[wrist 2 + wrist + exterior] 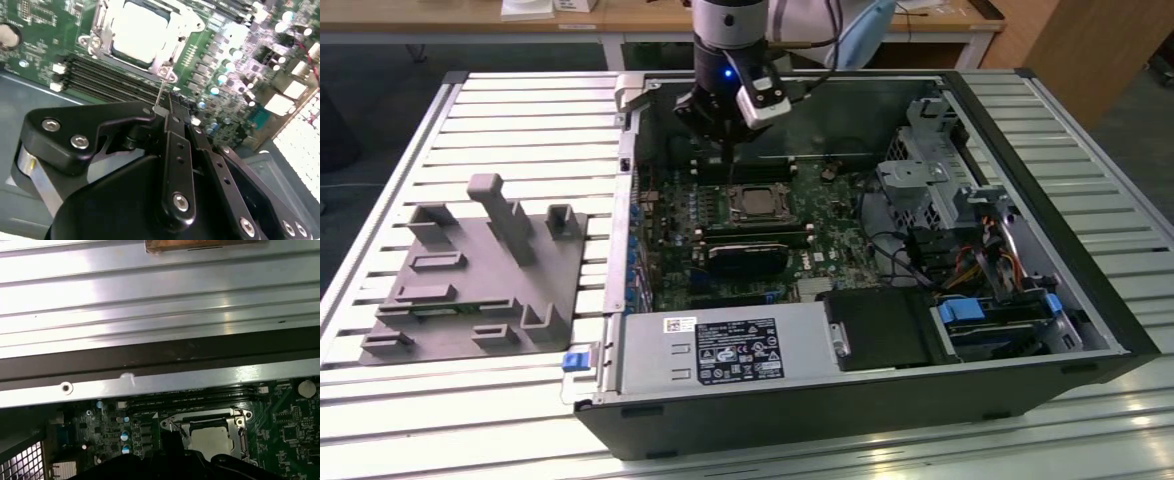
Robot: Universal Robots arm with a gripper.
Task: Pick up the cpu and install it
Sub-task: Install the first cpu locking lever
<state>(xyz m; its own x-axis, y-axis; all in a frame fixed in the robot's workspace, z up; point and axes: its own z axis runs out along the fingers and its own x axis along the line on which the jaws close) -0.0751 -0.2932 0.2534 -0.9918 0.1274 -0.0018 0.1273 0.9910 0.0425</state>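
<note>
One tool (pixel 727 140), mine, hangs inside the open computer case (pixel 1067 330), above the far part of the motherboard (pixel 670 250). Its fingers look pressed together in the second wrist view, where the black linkages meet at a thin tip (pixel 167 112); nothing sits between them as far as I can see.

Just below and slightly ahead of the tool: the cpu (pixel 754 203), pale silver top up, lying flat inside the socket frame (pixel 728 190). In both wrist views the chip (pixel 137 30) appears seated square in the frame, with the bracket screws (pixel 166 73) at its corners. A thin metal wire, likely the socket lever (pixel 160 92), stands right beside the fingertip. The memory slots (pixel 110 80) run between tool and socket.

Further out: the grey fixture block (pixel 474 275) on the slatted tabletop (pixel 440 400), well apart from the case, on the exterior view's left.

Risks, as judgement:
- Tip is near the lever; a sideways drift could snag or bend it.
- Descending off-centre could press the chip askew and damage socket contacts.
- Finger linkages sit close to the memory slots; contact there could scrape the board.
</note>
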